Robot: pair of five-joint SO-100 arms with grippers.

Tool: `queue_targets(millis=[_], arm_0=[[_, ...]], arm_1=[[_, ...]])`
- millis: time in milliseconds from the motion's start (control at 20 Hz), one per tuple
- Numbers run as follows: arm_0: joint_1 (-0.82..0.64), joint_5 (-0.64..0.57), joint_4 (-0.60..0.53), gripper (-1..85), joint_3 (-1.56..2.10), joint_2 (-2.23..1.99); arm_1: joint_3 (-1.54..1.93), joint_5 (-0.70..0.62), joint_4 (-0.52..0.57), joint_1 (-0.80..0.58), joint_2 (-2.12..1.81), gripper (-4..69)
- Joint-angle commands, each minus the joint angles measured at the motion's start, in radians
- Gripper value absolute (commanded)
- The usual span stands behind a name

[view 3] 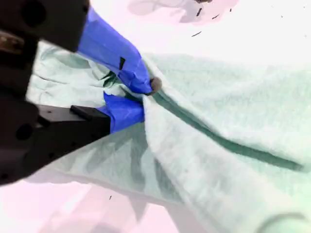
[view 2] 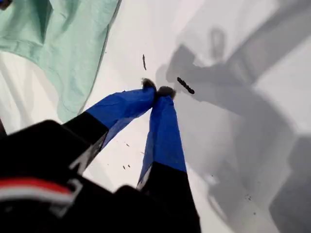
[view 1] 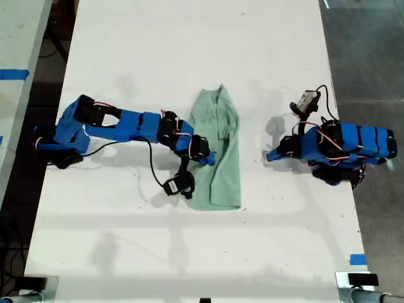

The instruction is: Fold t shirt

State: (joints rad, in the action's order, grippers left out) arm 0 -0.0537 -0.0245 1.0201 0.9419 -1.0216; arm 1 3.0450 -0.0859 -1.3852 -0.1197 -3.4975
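Note:
The pale mint-green t shirt (view 1: 222,170) lies folded into a long narrow strip in the middle of the white table (view 1: 189,50). My second gripper (view 1: 208,159) reaches in from the exterior view's left and is shut on a fold of the t shirt (view 3: 218,126) at its edge, bunching the cloth; its blue fingertips (view 3: 138,77) pinch the fabric. My first gripper (view 1: 270,156) rests on the exterior view's right, apart from the t shirt (view 2: 63,43), shut with its fingertips (view 2: 167,92) touching over bare table and nothing between them.
A black cable (view 1: 151,167) loops on the table beside the second arm. Blue tape marks sit at the exterior view's left edge (view 1: 12,74) and lower right (view 1: 357,259). Dark floor (view 1: 366,50) borders the table at the exterior view's right. Small dark specks (view 2: 184,85) lie near my first gripper.

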Motion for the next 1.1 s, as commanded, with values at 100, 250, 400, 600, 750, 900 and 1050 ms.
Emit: queue_targets(millis=[100, 250, 400, 600, 750, 900, 1050], arm_0=[[0.005, 0.031, -0.127, 7.5, -0.055, 0.067], [0.005, 0.061, -0.156, 9.7, -0.055, 0.091], [0.003, 0.040, -0.133, 9.9, -0.055, 0.058], [0.000, 0.029, -0.021, 10.6, -0.055, -0.067], [-0.005, 0.075, 0.199, 10.4, -0.055, -0.219], [0.003, 0.107, 0.413, 10.1, -0.043, -0.400], [-0.011, 0.043, 0.551, 0.1, 0.103, -0.632]], arm_1=[[0.052, -0.026, 0.025, -0.002, -0.011, 1.6], [0.052, -0.026, 0.025, -0.002, -0.011, 1.6], [0.052, -0.028, 0.025, -0.002, -0.011, 1.6], [0.052, -0.029, 0.026, -0.002, -0.011, 1.6], [0.052, -0.029, 0.026, -0.005, -0.011, 1.6], [0.052, -0.031, 0.028, -0.006, -0.011, 1.6], [0.052, -0.028, 0.028, -0.006, -0.011, 1.6]])
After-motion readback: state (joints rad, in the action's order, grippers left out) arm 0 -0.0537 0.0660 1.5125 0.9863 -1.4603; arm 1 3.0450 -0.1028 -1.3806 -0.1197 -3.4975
